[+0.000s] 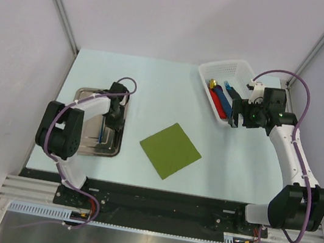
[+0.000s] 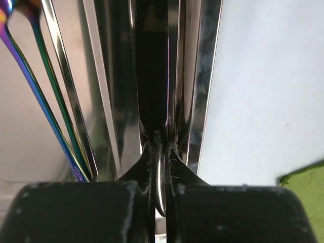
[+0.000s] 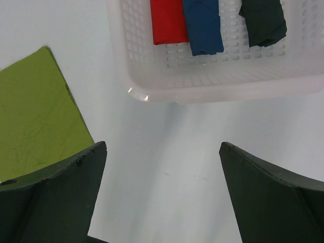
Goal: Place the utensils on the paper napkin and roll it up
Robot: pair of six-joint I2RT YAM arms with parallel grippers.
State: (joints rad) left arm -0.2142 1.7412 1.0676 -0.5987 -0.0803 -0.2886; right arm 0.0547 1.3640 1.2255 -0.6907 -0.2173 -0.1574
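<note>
- In the metal tray (image 1: 83,92), the left gripper (image 2: 159,152) pinches 1 slim utensil (image 2: 160,192) edge-on; such a thin hold could slip or twist on lifting.
- The paper napkin (image 1: 170,149) lies mid-table, well apart from the tray.
- The right gripper (image 3: 162,192) gapes wide beside the basket (image 3: 212,88).

Light: bright, even.
Glare: streaks along the tray (image 2: 200,76) wall.
Blur: paper napkin (image 2: 304,177) right of the tray, soft.

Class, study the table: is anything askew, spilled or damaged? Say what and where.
Only the napkin: it lies turned like a diamond, corners pointing at the edges of the table rather than square with them. Nothing looks spilled or damaged.
</note>
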